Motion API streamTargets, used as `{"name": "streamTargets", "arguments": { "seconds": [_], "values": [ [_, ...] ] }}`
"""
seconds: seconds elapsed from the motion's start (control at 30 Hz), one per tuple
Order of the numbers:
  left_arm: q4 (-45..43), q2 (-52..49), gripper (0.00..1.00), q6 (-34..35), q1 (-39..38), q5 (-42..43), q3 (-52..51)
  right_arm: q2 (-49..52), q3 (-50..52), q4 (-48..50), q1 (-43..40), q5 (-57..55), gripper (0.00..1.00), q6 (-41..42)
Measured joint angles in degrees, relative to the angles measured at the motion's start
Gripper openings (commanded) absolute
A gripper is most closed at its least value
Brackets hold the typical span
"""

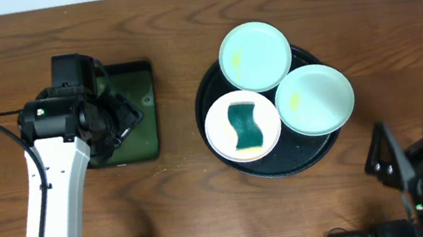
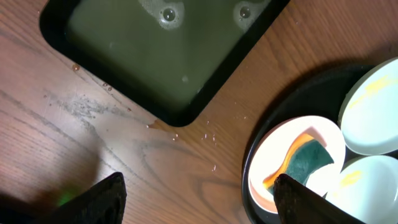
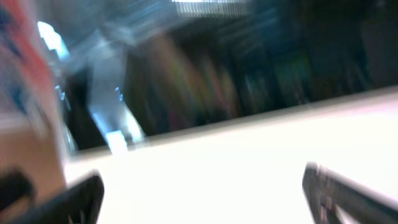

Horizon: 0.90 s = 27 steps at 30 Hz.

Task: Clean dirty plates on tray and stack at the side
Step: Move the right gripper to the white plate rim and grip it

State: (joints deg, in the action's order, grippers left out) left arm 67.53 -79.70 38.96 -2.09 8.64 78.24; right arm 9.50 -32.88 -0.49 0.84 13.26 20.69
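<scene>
Wood-grain desk carries the round black tray with all three plates inside, sponge on its leftmost plate; left end effector, wide to the tray's left, would best pinch the sponge's narrow waist squarely, right end effector wide at the tray's right.

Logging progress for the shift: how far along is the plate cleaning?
Done: nothing visibly; no plate is stacked beside the tray. In hand: nothing; left claw and right claw are open and empty, the sponge lies on the front plate. Left: all three plates, two showing yellow smears.
</scene>
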Motion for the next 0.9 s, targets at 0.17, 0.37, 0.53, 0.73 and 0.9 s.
{"name": "streamTargets", "arguments": {
  "seconds": [0.17,0.37,0.53,0.73,0.9],
  "values": [
    [0.09,-0.02,0.77,-0.02,0.07,-0.02,0.00,23.56,-33.62,-43.98,0.00,1.81,0.99,-12.83],
    [0.11,-0.02,0.77,-0.02,0.07,0.00,0.02,47.93,-54.62,-61.53,0.02,18.23,0.99,-17.49],
    [0.15,-0.02,0.77,-0.02,0.07,0.00,0.00,59.60,-57.53,-62.16,2.16,24.17,0.97,-16.90],
    [0.20,-0.02,0.77,-0.02,0.07,-0.02,0.00,71.97,-61.55,-72.63,12.55,8.94,0.95,-12.74],
    [0.22,-0.02,0.77,-0.02,0.07,0.00,0.00,83.80,-63.12,-75.43,17.27,4.13,0.86,-11.19]
  ]
}}
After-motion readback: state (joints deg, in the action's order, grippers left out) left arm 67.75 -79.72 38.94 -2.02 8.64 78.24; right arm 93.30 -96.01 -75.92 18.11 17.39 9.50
